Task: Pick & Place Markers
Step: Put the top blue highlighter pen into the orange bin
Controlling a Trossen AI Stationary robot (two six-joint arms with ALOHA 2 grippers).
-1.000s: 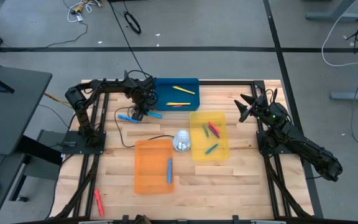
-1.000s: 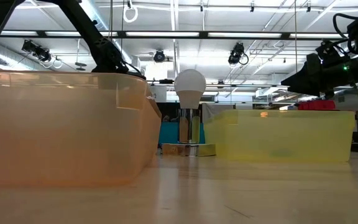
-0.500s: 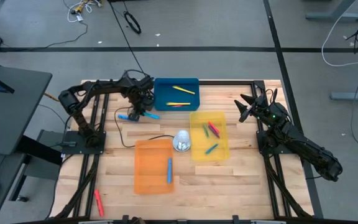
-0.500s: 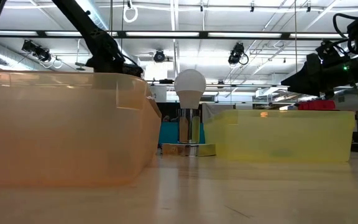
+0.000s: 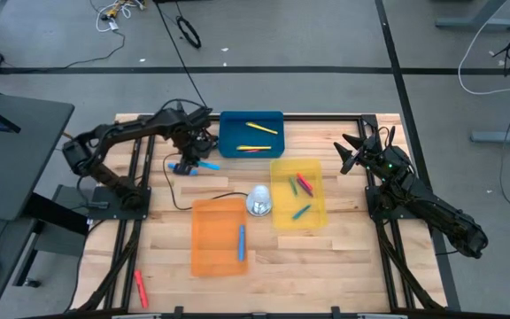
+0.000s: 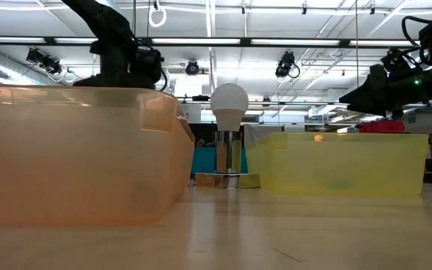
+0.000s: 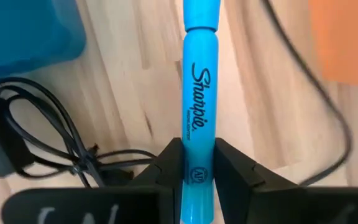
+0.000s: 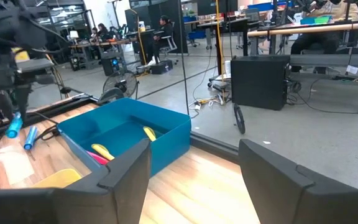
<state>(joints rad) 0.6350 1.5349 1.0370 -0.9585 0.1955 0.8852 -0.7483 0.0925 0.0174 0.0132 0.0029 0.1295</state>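
Note:
My left gripper (image 5: 189, 162) (image 7: 197, 149) is over the table's far left part, next to the blue tray (image 5: 237, 140), and is shut on a light blue marker (image 7: 197, 93) (image 5: 206, 165). A second light blue marker (image 8: 30, 137) lies on the wood beside it. Yellow markers (image 5: 261, 128) lie in the blue tray. Red, green and blue ones (image 5: 304, 184) lie in the yellow tray (image 5: 319, 217). One blue marker (image 5: 241, 242) lies in the orange tray (image 5: 206, 257). My right gripper (image 5: 352, 152) waits open at the table's right side. My left gripper pinches the light blue marker between its two fingers at the barrel's end (image 7: 197, 134), below the printed name. The marker lies across the fingers and sticks out past them, cap end farthest away. Whether it is clear of the wood I cannot tell.
A white bulb-shaped thing on a shiny base (image 5: 258, 200) stands between the orange and yellow trays. A black cable (image 7: 73, 155) curls on the wood near my left gripper. A red marker (image 5: 138, 286) lies on the table by the near left frame.
My left arm has swung toward the table's left edge and its gripper has risen in the low view. The light blue marker beside the blue tray has shifted a little leftward with the gripper.

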